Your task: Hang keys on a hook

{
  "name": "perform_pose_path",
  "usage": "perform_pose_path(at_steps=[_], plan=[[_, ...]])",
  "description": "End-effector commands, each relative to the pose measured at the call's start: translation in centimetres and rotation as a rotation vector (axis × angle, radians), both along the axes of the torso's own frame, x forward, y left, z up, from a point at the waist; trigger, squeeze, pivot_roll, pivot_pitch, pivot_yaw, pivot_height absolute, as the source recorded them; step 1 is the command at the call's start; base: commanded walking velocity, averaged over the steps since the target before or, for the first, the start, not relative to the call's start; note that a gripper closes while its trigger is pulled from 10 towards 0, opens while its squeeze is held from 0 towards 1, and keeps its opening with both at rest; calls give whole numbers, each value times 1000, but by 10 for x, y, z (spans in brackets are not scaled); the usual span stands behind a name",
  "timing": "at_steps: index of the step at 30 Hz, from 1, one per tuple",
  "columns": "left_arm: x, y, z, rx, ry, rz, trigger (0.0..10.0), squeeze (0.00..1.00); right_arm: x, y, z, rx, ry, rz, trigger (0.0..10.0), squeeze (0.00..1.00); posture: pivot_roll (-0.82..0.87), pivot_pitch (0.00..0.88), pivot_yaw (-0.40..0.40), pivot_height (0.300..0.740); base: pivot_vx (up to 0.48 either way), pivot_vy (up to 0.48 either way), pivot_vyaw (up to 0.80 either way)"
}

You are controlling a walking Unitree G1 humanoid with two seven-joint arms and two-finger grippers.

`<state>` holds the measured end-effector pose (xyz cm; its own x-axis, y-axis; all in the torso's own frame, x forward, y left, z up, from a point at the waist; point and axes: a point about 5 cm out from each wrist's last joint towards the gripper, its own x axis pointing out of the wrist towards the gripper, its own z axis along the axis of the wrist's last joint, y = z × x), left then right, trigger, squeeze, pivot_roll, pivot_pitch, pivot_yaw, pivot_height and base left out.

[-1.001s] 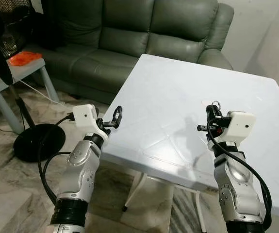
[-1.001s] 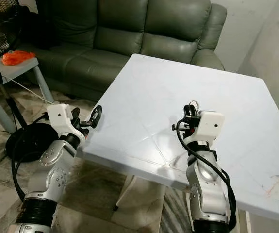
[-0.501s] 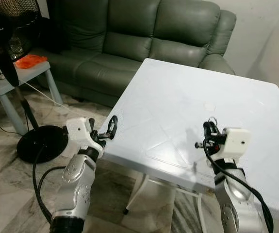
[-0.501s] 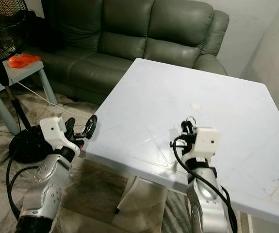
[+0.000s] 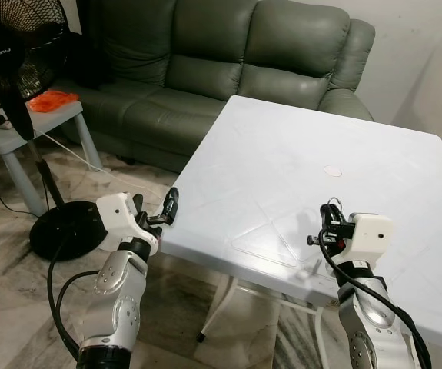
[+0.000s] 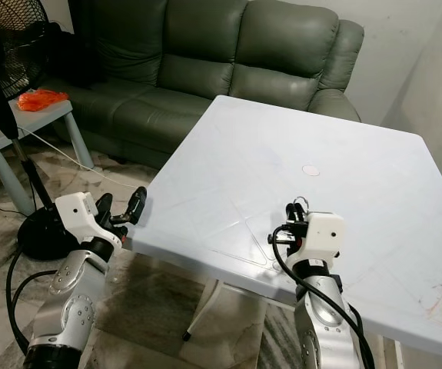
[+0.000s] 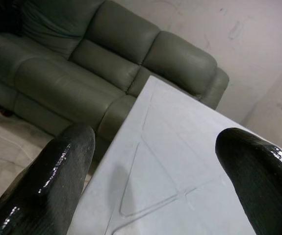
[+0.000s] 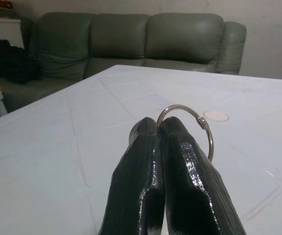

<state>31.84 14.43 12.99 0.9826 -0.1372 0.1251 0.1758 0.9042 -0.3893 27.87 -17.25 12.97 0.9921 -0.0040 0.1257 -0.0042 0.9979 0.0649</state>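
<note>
The right tool (image 8: 160, 147) is clenched on the key ring (image 8: 192, 122) above the white desk (image 5: 282, 161), the left tool (image 7: 155, 166) released — keep that pinch firm while seeking a hook.

Sofa (image 5: 228, 69) behind table (image 5: 282, 169) — fan (image 5: 9, 54) left

White counter (image 6: 282, 154) is the reference. Right hand (image 6: 292, 217) sits over the counter's near edge, fingers pressed together; a small metal ring (image 6: 301, 202) pokes up from the tips, probably the key ring, too small to be sure. Left hand (image 6: 134, 207) is just off the counter's near left corner, over the floor, fingers apart. Small pale disc (image 6: 310, 170) lies mid-counter. Green sofa (image 6: 205, 61) behind the counter. Black fan (image 6: 1, 46) and side table with an orange item (image 6: 40, 99) well left of it.
</note>
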Motion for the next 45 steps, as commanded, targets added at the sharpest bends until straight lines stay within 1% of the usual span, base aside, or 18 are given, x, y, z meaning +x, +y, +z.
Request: perform_pose_path(at_steps=[1,8,15,22,25,34,40,45], plan=[[3,-1,1,-7,-2,-13,10000,0,2,-2,3,-16,-9,-9,10000,0,20,0,-55,740,0,0,0],[6,-2,0,-3,5,-24,10000,0,5,1,2,-32,-3,-4,10000,0,18,0,-50,740,0,0,0],[8,-2,0,-1,10,-27,10000,0,7,3,-1,-35,24,-3,10000,0,19,0,-48,740,0,354,0],[9,-3,-1,-4,15,-29,10000,0,8,3,-3,-29,46,-5,10000,0,22,0,-48,740,0,476,-749],[9,-3,-1,2,28,-18,10000,0,8,3,-4,-32,50,-4,10000,0,22,0,-48,740,0,0,-756],[10,-3,1,6,24,-11,10000,0,9,5,-4,-37,57,-2,10000,0,25,0,-49,740,0,0,-762],[10,-4,1,34,20,-16,10000,0,9,6,-5,-41,61,2,10000,0,27,0,-49,740,0,0,-761],[9,-6,0,34,19,-27,10000,0,9,6,-5,-42,62,4,10000,0,20,0,-47,740,0,0,-760]])
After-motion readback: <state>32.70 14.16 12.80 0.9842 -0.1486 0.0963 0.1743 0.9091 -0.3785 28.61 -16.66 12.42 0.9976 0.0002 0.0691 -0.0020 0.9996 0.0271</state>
